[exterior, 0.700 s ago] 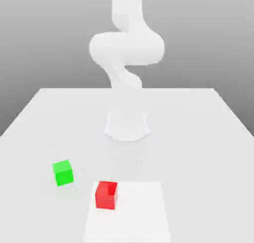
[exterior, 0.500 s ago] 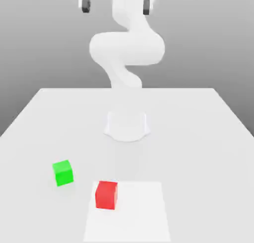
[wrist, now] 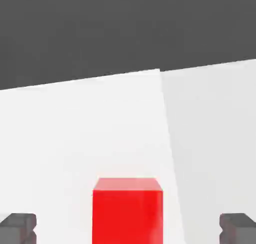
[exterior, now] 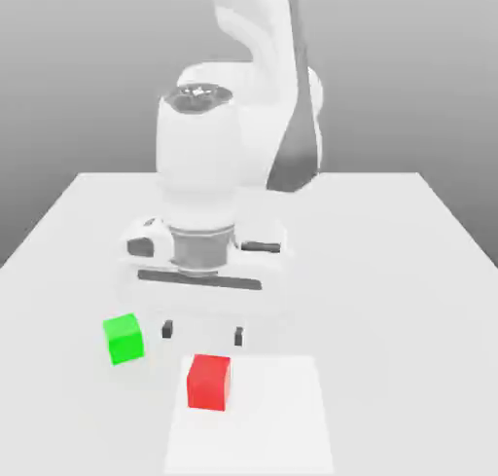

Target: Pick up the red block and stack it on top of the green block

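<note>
While the jaws stand spread wide above the worktop (exterior: 409, 270), the gripper (exterior: 202, 331) points straight down at the exterior view's lower centre. Just below it sits the small red cube (exterior: 209, 382), untouched. Left of both rests the small green cube (exterior: 124, 338).

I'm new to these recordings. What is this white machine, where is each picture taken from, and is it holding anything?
These are simulator renders. The white machine is a robot arm standing on a table. Its gripper, two dark-tipped fingers, is open and holds nothing. One picture comes from a camera off the arm; the other looks out from the hand itself, with a fingertip in each lower corner. On the table lie a red block, seen between the fingers from the hand, and a green block apart from it, toward the exterior view's left.
</note>
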